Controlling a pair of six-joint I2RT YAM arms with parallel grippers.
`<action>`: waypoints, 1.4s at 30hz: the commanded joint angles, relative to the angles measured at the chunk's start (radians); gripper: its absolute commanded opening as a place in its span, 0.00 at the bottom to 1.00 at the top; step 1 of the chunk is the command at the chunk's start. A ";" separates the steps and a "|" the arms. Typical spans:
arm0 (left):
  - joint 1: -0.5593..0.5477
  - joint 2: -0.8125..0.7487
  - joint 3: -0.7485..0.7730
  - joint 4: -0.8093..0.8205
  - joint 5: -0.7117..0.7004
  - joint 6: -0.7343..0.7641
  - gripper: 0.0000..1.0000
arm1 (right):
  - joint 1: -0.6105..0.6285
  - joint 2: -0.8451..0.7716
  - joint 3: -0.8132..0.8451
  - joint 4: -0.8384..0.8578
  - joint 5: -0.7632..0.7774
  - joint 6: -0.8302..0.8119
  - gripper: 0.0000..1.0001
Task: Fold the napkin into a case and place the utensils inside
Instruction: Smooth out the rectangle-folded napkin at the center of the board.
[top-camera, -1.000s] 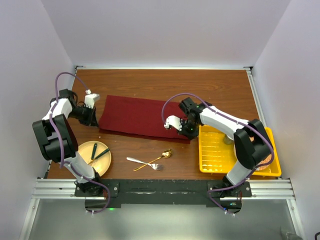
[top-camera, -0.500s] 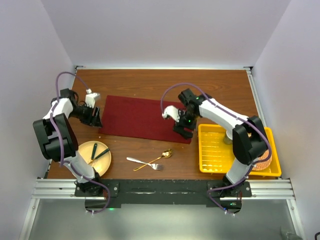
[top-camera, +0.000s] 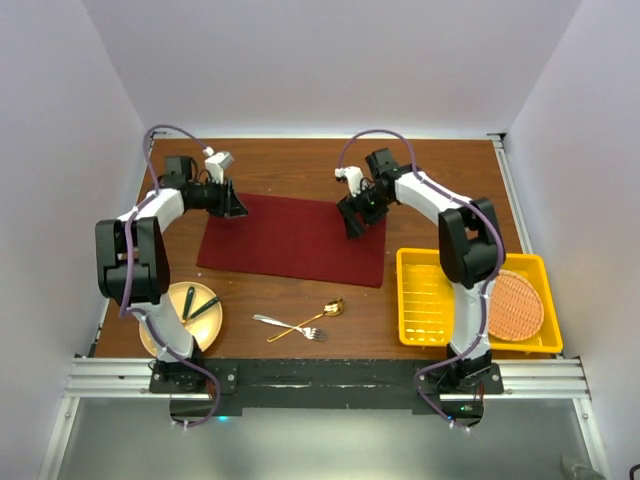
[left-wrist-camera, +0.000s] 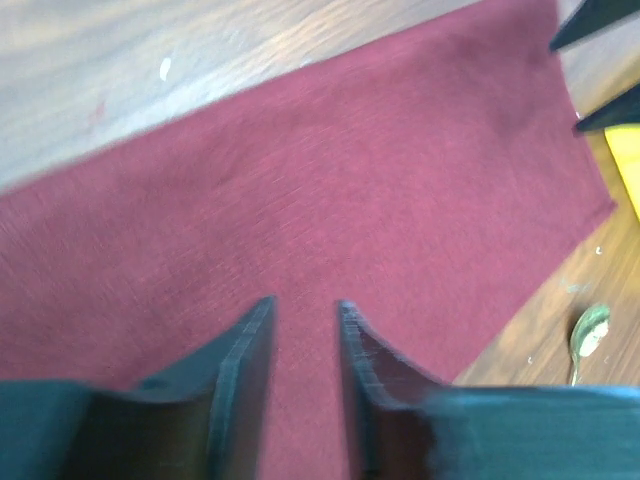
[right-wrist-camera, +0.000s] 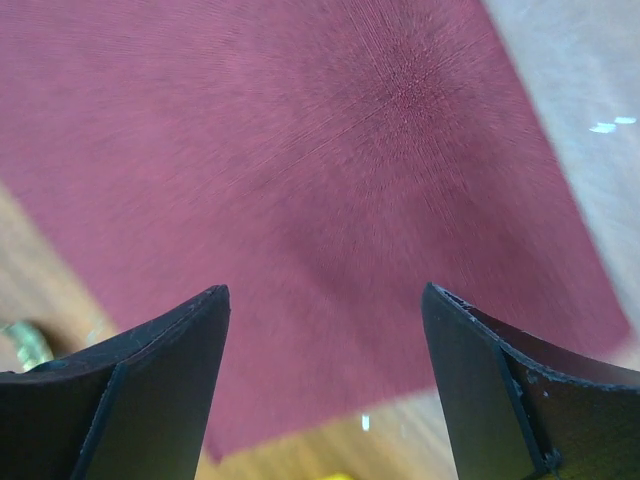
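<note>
Napkin (top-camera: 292, 240) lying flat; fork (top-camera: 268, 321), spoon (top-camera: 334, 307) crossed nearby.

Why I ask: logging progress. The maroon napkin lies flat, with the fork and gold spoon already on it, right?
No. The napkin lies flat, but the fork and gold spoon lie crossed on the table, apart from it, as the top external view shows.

Your left arm (top-camera: 163, 206) reaches to the far side and bends inward, the left gripper (left-wrist-camera: 305, 308) pointing toward the middle with its jaws only a narrow slit apart (nothing sits between them in the wrist view). Your right arm (top-camera: 425, 196) mirrors it, stretched far and turned inward, the right gripper (right-wrist-camera: 325, 293) tilted downward, jaws spread wide and empty.
</note>
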 joint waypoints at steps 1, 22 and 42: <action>0.022 0.036 -0.061 0.132 -0.063 -0.104 0.26 | 0.009 0.050 0.056 0.088 0.024 0.051 0.80; 0.138 -0.154 -0.274 0.008 -0.042 -0.076 0.32 | 0.038 0.090 0.199 0.156 -0.111 0.052 0.89; -0.157 0.068 -0.256 1.081 -0.169 -1.237 1.00 | 0.098 0.236 0.047 1.265 -0.249 1.454 0.98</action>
